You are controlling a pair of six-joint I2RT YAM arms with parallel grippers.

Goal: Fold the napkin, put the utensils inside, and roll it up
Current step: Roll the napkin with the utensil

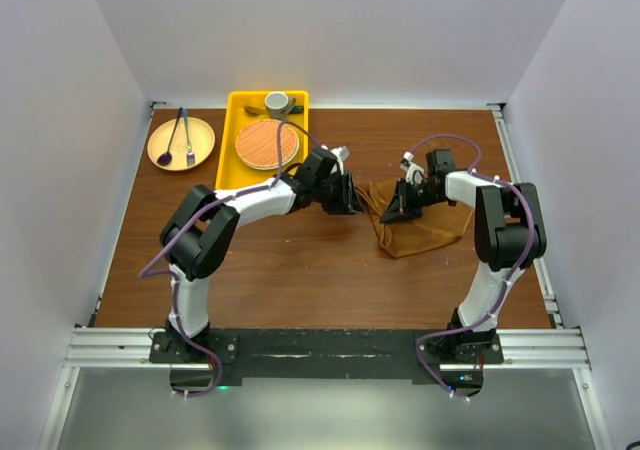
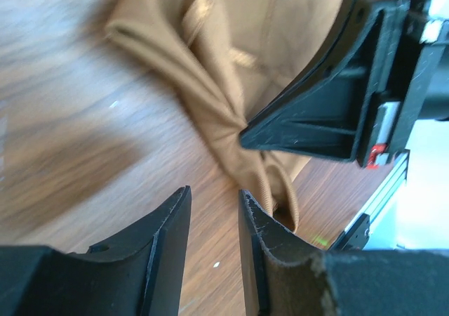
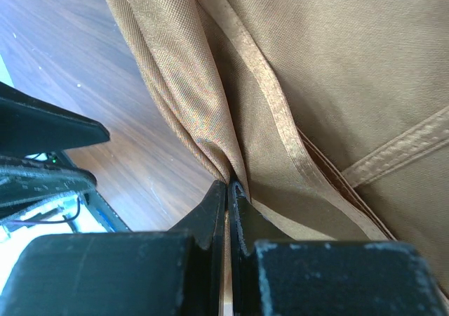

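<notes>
The rust-brown napkin (image 1: 420, 225) lies bunched and creased on the wooden table, right of centre. My right gripper (image 3: 228, 184) is shut on a raised fold of the napkin (image 3: 316, 70) at the cloth's left edge; in the top view the right gripper (image 1: 400, 206) sits over that edge. My left gripper (image 2: 215, 193) is open by a narrow gap with only bare wood between its fingers, just short of the napkin (image 2: 210, 84). From above, the left gripper (image 1: 352, 202) is close to the cloth's left side. I can make out the utensils in the top view.
A yellow tray (image 1: 228, 140) at the back holds a round orange woven mat (image 1: 267, 145) and a small cup (image 1: 277, 101). Left of it, a tan plate (image 1: 180, 143) carries a purple spoon and a dark fork. The right gripper's black body (image 2: 330, 112) looms close ahead in the left wrist view.
</notes>
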